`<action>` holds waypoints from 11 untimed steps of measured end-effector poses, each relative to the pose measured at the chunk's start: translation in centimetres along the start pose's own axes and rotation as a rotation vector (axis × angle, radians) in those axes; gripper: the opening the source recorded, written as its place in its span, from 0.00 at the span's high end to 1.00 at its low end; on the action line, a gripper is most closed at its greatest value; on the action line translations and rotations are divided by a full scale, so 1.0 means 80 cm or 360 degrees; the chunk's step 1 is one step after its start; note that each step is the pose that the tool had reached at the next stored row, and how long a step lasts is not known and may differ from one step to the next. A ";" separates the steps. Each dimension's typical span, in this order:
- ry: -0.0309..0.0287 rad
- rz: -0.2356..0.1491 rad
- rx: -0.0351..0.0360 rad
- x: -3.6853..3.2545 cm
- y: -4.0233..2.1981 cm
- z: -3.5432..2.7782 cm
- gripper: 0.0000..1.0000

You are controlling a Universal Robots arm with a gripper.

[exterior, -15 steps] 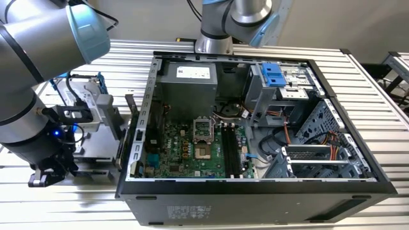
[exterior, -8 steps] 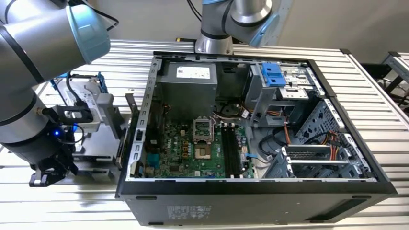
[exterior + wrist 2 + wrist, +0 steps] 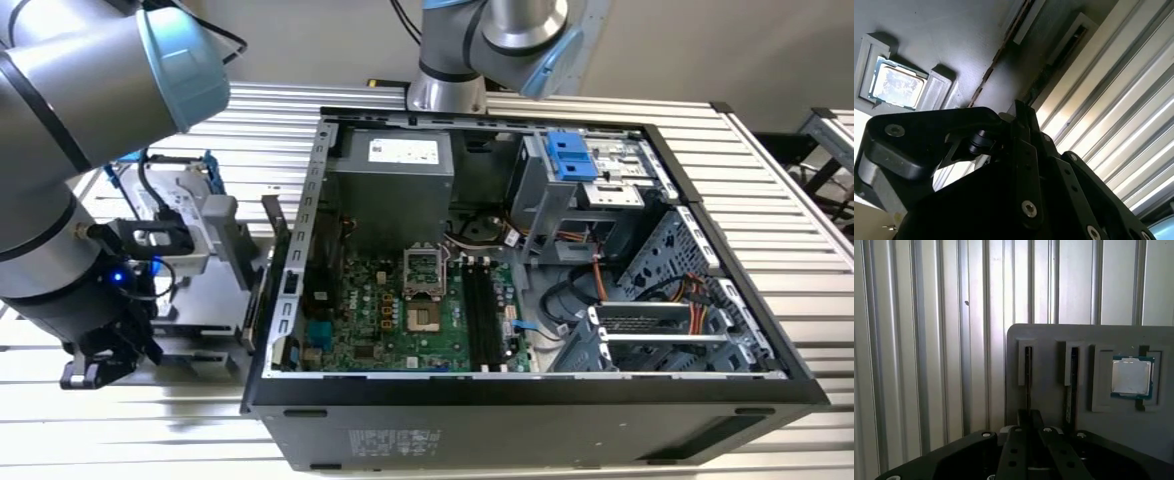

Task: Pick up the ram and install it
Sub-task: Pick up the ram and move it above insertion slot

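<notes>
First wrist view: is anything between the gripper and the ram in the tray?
Nothing visible. The gripper lines up with the ram, standing on edge in a slot of the grey tray. A second stick and a processor sit beside it, off that line.

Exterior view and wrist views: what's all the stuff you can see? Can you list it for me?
computer case: one, black, open, on the table
motherboard: one, green, inside the case
power supply: one, grey, inside the case
holder: one, grey, on the table beside the case
ram: two sticks, dark, edge-on in the holder's slots
processor chip: one, silver, in a holder pocket
table: one, silver, slatted
arms: two, grey with blue caps
gripper: one, black, at the ram slots
</notes>
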State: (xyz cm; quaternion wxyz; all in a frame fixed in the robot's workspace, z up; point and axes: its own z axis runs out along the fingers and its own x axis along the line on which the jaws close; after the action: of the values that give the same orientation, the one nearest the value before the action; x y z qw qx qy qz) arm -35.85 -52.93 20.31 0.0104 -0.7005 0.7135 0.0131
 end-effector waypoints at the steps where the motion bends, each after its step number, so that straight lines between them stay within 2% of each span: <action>1: 0.00006 0.0001 -0.0001 -0.0002 0.0001 -0.0060 1.00; 11: 0.00008 0.0001 -0.0001 -0.0021 0.0003 -0.0632 1.00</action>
State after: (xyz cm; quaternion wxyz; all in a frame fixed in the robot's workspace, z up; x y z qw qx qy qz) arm -35.85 -52.93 25.37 0.0101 -0.7001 0.7138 0.0131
